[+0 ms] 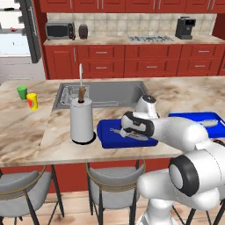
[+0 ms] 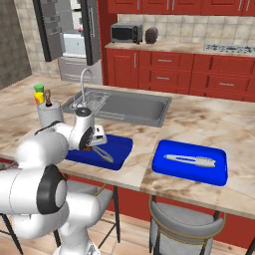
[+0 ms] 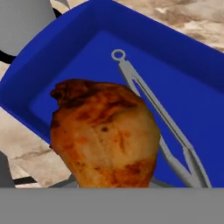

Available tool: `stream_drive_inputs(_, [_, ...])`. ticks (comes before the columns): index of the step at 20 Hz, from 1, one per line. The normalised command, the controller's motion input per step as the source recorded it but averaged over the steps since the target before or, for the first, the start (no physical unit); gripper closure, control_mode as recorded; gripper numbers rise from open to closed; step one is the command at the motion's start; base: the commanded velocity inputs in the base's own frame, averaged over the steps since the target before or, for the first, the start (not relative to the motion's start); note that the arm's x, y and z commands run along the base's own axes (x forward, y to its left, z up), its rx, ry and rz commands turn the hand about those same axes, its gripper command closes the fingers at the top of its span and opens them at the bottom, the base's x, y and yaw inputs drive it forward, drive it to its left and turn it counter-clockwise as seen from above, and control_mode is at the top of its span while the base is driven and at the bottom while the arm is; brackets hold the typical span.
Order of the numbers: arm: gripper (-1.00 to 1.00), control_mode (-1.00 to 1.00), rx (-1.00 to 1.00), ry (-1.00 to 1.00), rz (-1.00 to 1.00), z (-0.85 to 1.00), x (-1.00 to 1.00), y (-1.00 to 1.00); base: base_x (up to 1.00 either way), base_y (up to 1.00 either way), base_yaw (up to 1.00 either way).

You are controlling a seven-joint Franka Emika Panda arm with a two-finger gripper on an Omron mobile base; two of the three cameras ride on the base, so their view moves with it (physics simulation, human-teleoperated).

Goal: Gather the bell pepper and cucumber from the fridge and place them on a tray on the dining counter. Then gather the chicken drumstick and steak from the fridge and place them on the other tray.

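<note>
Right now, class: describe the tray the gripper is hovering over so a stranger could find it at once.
Start at the dining counter with the steel sink. In front of the sink, beside the paper towel roll, lies a blue tray with grey tongs in it. The other blue tray sits apart, away from the roll.

So two trays on the dining counter [image 2: 209, 117]: left tray [image 2: 119, 144] sits just in front of the sink [image 2: 129, 107], right tray [image 2: 219, 172] further right. Tongs [image 2: 191, 160] lie in each. Chicken drumstick [image 3: 105, 135] hangs over the left one.
</note>
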Motion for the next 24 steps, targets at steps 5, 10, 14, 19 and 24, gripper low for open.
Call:
stream_drive_inputs(5, [1.00, -1.00, 0.00, 0.02, 0.00, -0.21, 0.38, 0.04, 0.00, 0.00, 0.00])
stream_drive_inputs(10, [1.00, -1.00, 0.00, 0.03, 0.00, -0.25, 0.29, 0.06, 0.00, 0.00, 0.00])
stream_drive_inputs(14, [1.00, -1.00, 0.00, 0.03, 0.00, -0.27, 0.23, 0.03, 0.00, 0.00, 0.00])
stream_drive_inputs(19, [1.00, -1.00, 0.00, 0.03, 0.00, -0.25, 0.25, 0.05, 0.00, 0.00, 0.00])
stream_drive_inputs(24, [1.00, -1.00, 0.00, 0.01, 0.00, -0.26, 0.27, 0.02, 0.00, 0.00, 0.00])
